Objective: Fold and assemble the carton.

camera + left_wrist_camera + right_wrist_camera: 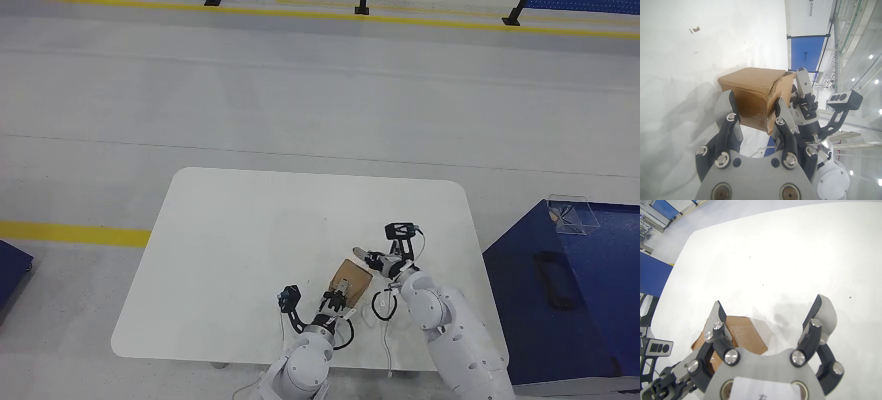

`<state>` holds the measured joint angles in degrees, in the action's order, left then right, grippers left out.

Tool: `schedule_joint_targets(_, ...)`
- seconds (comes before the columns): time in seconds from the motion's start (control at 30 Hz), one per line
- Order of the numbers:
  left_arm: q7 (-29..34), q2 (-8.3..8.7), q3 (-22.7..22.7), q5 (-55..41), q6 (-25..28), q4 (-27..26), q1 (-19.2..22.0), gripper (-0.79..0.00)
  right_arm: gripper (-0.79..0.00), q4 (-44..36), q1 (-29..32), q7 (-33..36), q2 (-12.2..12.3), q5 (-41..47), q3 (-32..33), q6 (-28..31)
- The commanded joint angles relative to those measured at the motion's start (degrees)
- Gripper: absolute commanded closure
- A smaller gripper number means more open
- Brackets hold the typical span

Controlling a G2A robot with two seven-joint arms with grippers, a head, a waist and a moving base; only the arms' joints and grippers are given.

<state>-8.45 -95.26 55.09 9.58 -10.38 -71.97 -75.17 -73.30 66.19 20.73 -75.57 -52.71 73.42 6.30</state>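
Between the fingers (724, 108) of the left gripper (755, 97), the small brown cardboard carton (751, 83) was gripped over the white rounded table (250, 230). To its right, the right gripper (769, 306) was held wide open, one finger (715, 314) seemingly pressed against the carton.

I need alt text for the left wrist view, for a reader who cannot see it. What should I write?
The left end effector holds a brown carton between its two fingers, with the white table behind it. The right end effector sits close beside the carton, next to a creased, torn corner.
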Motion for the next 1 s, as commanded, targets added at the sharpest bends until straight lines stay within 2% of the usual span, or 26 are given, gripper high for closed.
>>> schedule_joint_targets(0.0,0.0,-0.05,0.0,-0.1,0.1,0.2,0.1,-0.348,-0.785,-1.6,1.3,0.4,0.2,-0.3,0.4,1.3)
schedule_joint_targets(0.17,-0.1,-0.16,0.1,-0.2,0.3,0.4,0.2,-0.351,-0.785,-4.4,3.6,1.9,0.7,-2.4,0.2,2.8)
schedule_joint_targets(0.37,-0.1,-0.24,0.2,-0.3,0.6,0.7,0.3,-0.348,-0.785,-3.2,2.5,1.5,0.4,-4.0,-0.8,-1.7)
schedule_joint_targets(0.8,0.2,-0.21,0.5,0.5,0.9,0.1,-0.1,-0.348,-0.785,-1.4,0.2,3.0,0.1,-3.1,-1.6,-4.0)
schedule_joint_targets(0.9,0.1,-0.06,0.7,1.0,2.0,-0.9,-0.7,-0.363,-0.785,-3.3,1.0,1.8,0.2,-2.2,-0.5,-4.5)
schedule_joint_targets(0.97,0.1,0.09,1.0,1.5,3.0,-1.8,-1.3,-0.431,-0.785,-4.5,1.8,1.4,0.4,-1.4,0.4,-4.4)
